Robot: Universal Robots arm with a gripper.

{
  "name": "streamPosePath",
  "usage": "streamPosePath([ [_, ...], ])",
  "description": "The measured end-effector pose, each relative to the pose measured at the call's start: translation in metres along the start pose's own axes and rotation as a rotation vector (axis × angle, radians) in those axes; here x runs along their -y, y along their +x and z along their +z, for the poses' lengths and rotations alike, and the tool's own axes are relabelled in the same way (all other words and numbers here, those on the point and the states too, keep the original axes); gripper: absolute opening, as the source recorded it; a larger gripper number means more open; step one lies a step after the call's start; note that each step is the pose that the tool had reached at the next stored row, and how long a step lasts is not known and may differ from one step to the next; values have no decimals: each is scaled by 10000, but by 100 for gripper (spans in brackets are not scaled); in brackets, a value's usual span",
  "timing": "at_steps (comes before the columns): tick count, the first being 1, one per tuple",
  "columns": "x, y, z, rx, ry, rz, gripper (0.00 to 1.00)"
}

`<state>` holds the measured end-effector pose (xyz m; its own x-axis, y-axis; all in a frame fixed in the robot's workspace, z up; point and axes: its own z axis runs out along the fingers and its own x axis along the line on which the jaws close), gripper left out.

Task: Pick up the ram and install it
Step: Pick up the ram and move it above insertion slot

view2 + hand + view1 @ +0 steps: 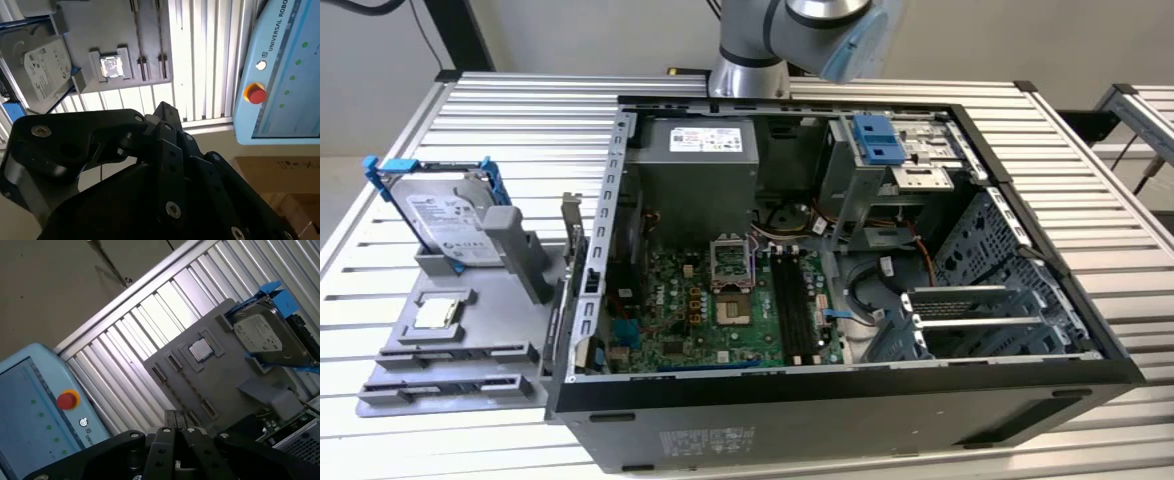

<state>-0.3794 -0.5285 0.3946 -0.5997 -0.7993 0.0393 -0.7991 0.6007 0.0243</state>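
My gripper (175, 416) is shut with nothing between its black fingers, and its tip (164, 111) hangs high over the slatted table beside the grey fixture tray (220, 370). The ram is in view. The tray's small slotted holders (172, 361) hold two thin ram sticks in both wrist views. In the exterior view the open computer case (854, 400) holds the green motherboard (670, 300) with long black slots (790, 295); I cannot tell whether a stick sits in one. The arm (781, 40) rises behind the case.
On the tray stand a silver hard drive in a blue frame (447, 215) and a small square silver chip (438, 312). A pale blue teach pendant with a red button (256, 93) lies at the table's edge. A cardboard box (280, 170) sits below.
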Motion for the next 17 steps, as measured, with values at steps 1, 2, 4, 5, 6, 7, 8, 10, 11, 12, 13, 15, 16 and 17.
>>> streamPosePath([
  [1, 0, 0, 4, 8, 23, -178, 0],
  [2, 0, 0, 10, 19, 46, -364, 0],
  [4, 0, -1, 19, 49, 111, -721, 0],
  [5, 1, -1, 24, 68, 150, -902, 0],
  [6, 1, -1, 30, 85, 188, -1097, 0],
  [7, 1, -1, 35, 97, 218, -1277, 0],
  [8, 2, -1, 43, 108, 243, -1456, 0],
  [10, 2, -2, 58, 111, 269, -1826, 0],
  [11, 2, -3, 67, 109, 275, -1999, 0],
  [12, 2, -3, 75, 108, 283, -2186, 0],
  [13, 2, -3, 82, 106, 290, -2359, 0],
  [15, 2, -4, 97, 104, 308, -2724, 0],
  [16, 3, -4, 105, 104, 319, -2919, 0],
  [17, 3, -4, 111, 104, 327, -3089, 0],
])
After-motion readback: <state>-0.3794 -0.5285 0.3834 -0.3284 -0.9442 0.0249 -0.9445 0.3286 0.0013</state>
